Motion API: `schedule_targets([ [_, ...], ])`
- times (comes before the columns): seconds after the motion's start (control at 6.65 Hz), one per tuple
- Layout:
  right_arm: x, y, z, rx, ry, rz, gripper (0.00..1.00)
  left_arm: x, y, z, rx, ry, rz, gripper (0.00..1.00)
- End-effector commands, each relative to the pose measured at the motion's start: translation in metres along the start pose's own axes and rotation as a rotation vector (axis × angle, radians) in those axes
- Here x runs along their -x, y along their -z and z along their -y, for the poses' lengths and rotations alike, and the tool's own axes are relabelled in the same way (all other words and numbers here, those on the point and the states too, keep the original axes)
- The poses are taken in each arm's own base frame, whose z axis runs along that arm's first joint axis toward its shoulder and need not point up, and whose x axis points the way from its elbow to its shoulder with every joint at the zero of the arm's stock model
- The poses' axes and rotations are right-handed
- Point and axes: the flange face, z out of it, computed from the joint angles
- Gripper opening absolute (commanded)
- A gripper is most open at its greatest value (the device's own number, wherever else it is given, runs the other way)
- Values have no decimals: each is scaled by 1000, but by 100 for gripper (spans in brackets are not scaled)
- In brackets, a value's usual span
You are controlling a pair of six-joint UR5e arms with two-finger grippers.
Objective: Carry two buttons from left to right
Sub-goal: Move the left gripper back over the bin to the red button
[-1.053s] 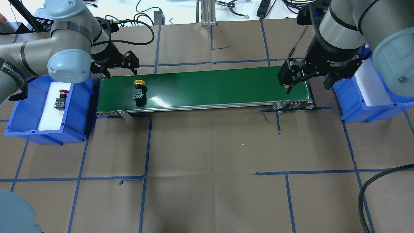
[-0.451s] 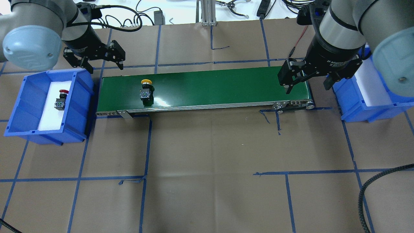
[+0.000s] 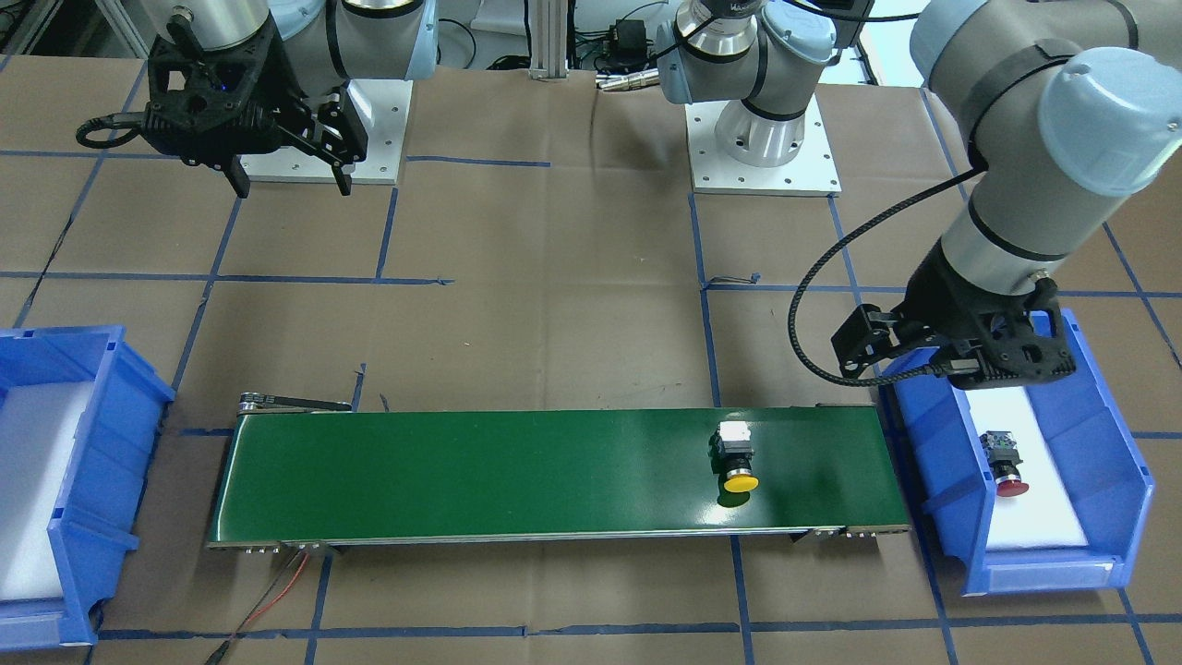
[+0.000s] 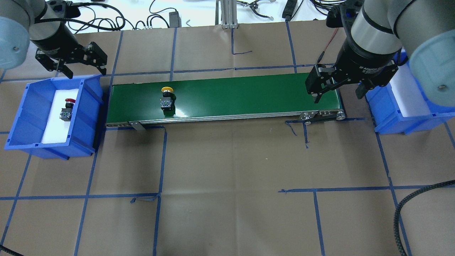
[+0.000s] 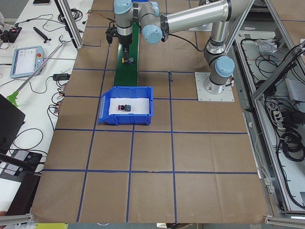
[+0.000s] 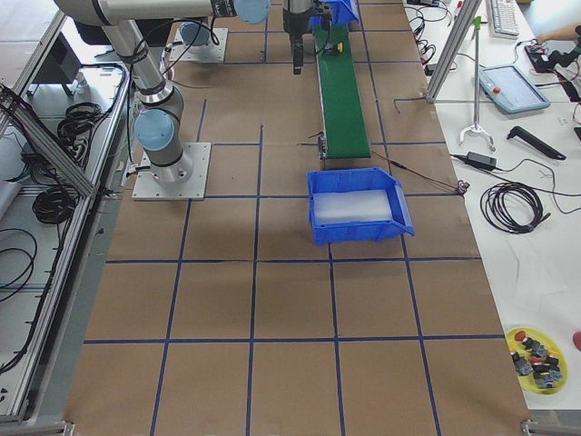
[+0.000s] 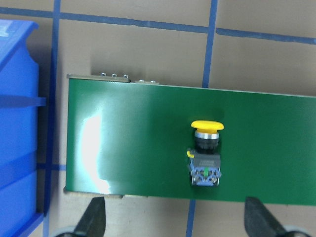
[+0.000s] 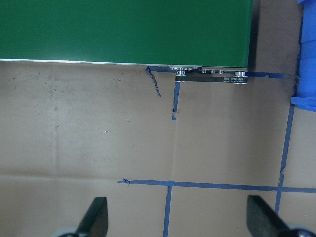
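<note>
Fingers of the left gripper [image 4: 86,73] and right gripper [image 4: 337,97] gape wide, empty. The yellow button [image 4: 167,99] lies on the belt [image 4: 249,96], the red button [image 4: 67,109] in the left bin [image 4: 91,103]. Both look light and rigid; flat sides of the blocky body should grip better than round caps.
</note>
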Motion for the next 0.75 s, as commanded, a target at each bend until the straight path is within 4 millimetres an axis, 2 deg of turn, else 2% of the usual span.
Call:
schedule_targets([
  [0.0, 0, 0, 0, 0, 0, 0, 100, 80, -13, -3, 12, -45, 2, 100],
  [0.15, 0, 0, 0, 0, 0, 0, 100, 114, -19, -6, 22, -43, 0, 100],
  [0.45, 0, 0, 0, 0, 0, 0, 100, 159, -47, 6, 18, -73, -5, 100],
  [0.6, 0, 0, 0, 0, 0, 0, 100, 163, -66, 6, 30, -94, -12, 100],
])
